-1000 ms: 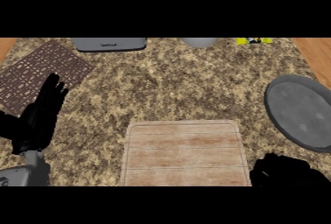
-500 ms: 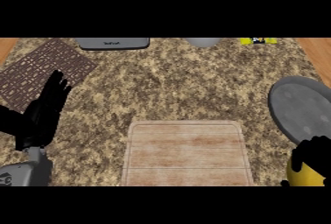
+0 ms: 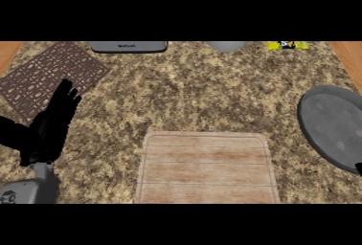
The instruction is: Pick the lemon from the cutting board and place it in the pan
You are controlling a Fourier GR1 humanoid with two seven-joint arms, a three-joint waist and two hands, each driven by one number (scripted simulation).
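The wooden cutting board (image 3: 206,167) lies at the lower middle of the speckled counter, and its top is bare. No lemon shows anywhere in the head view. The grey round pan (image 3: 332,125) sits at the right edge, partly cut off, with nothing visible in it. My left hand (image 3: 51,125) rests open at the left, fingers straight and pointing up, well clear of the board. Of my right hand (image 3: 359,169) only a small black sliver shows at the right edge, just below the pan's rim.
A brown textured mat (image 3: 50,76) lies at the upper left. Along the far edge stand a grey appliance (image 3: 127,46), a grey rounded vessel (image 3: 226,46) and a yellow item (image 3: 286,45).
My right hand, which showed a yellow lemon in it at the lower right half a second ago, has moved right and almost out of view. The left hand has stayed put.
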